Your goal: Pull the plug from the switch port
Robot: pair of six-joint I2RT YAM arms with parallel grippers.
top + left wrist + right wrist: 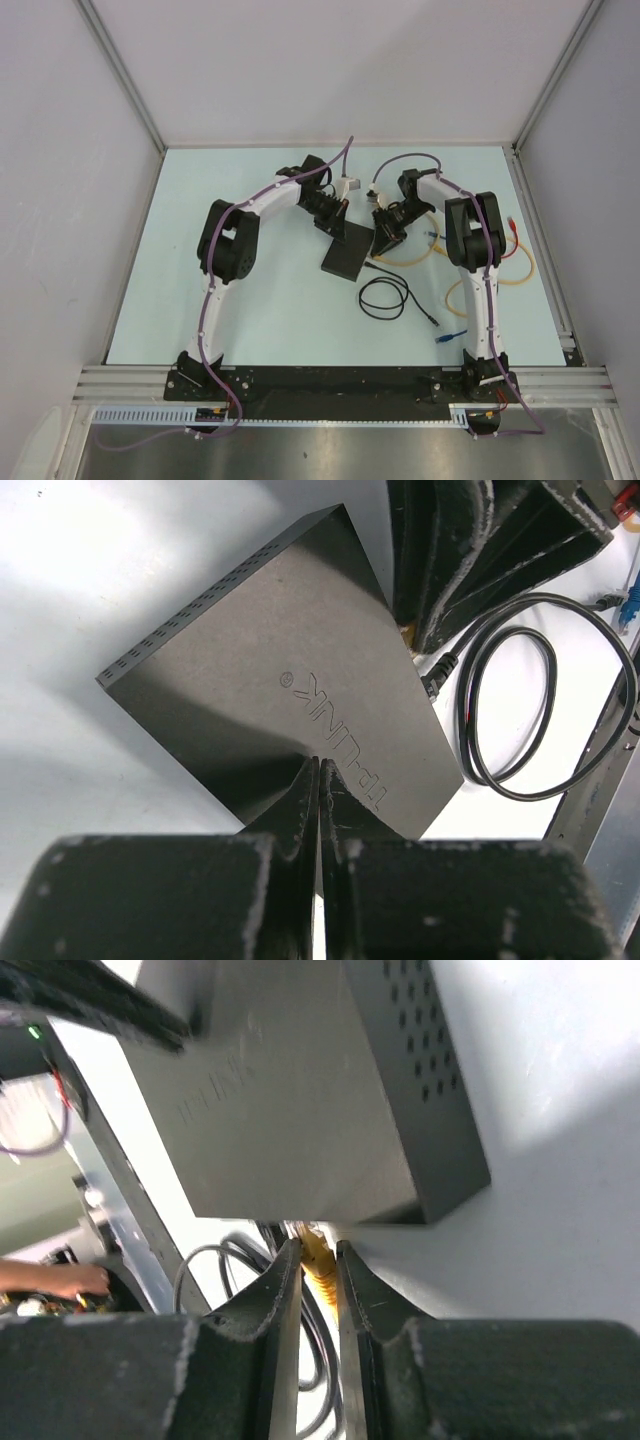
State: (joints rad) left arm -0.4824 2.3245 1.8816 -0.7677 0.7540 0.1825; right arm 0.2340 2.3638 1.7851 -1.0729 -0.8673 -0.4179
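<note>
While left gripper [318,770], clenched, pins switch [290,680] flat against pull, right gripper [316,1248] pinches yellow plug [318,1270] at port edge.

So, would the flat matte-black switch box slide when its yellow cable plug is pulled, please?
Alone, probably: the switch box looks light on the smooth table. Flat, so unlikely to tip. The shut left gripper on top should pin it.
</note>
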